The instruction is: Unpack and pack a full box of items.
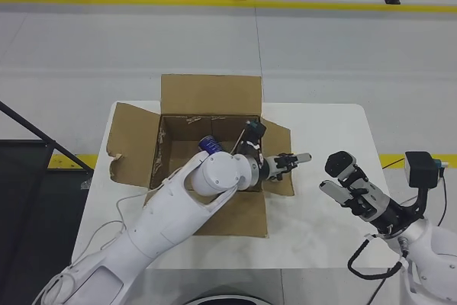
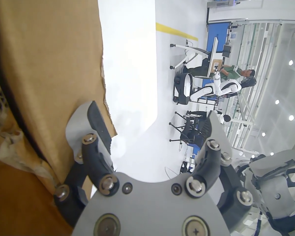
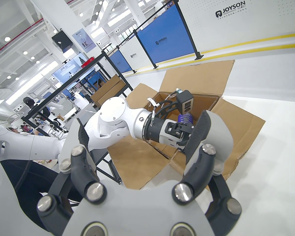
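An open cardboard box (image 1: pixel 210 99) stands on the white table (image 1: pixel 320 236) with its flaps spread out. Inside it, a blue-purple ribbed item (image 1: pixel 208 142) (image 3: pixel 185 118) lies on its side near the back wall. My left arm lies across the box, and its gripper (image 1: pixel 293 160) (image 2: pixel 154 126) is open at the right flap (image 1: pixel 281 141) (image 2: pixel 51 62). One of its fingers (image 2: pixel 98 124) sits against that flap's edge. My right gripper (image 1: pixel 339 181) (image 3: pixel 141 131) is open and holds nothing, above the table to the right of the box.
A black frame (image 1: pixel 14 114) and a dark panel (image 1: pixel 14 213) stand off the table's left side. Bare table shows in front of the box and to its right, around the right arm. The rest of the box's contents are hidden by the left arm.
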Controlling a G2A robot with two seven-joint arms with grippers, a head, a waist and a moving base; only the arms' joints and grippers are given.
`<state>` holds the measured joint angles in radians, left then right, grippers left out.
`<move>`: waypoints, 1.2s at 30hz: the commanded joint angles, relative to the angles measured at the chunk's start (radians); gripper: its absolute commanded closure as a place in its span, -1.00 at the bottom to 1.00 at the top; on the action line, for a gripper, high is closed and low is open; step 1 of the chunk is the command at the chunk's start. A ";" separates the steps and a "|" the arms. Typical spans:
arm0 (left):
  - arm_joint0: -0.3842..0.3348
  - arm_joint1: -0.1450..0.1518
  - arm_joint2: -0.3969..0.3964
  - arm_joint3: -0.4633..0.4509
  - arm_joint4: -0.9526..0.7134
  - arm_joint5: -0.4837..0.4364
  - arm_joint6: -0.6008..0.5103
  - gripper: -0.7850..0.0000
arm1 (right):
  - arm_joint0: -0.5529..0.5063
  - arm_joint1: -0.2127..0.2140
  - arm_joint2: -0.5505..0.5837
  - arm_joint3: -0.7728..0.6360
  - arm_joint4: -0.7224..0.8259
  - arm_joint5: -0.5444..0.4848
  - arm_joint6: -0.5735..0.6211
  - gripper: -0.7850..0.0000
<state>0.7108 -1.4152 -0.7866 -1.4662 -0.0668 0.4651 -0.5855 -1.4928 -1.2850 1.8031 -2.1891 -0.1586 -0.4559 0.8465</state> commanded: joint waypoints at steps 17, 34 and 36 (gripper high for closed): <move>0.031 0.016 -0.154 -0.170 -0.008 0.031 0.033 -1.00 | 0.015 0.010 -0.031 -0.019 -0.039 -0.004 -0.005 -1.00; 0.299 0.112 -0.669 -0.628 0.137 0.140 -0.022 -1.00 | 0.530 0.035 -0.422 0.169 -0.244 0.109 0.256 -1.00; 0.350 0.122 -0.740 -0.679 0.152 0.148 -0.037 -1.00 | 0.606 0.032 -0.489 0.232 -0.282 0.134 0.280 -1.00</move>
<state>1.0287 -1.2989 -1.4797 -2.1148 0.0768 0.6086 -0.6141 -0.9358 -1.2513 1.3548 -1.9945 -0.4199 -0.3358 1.1140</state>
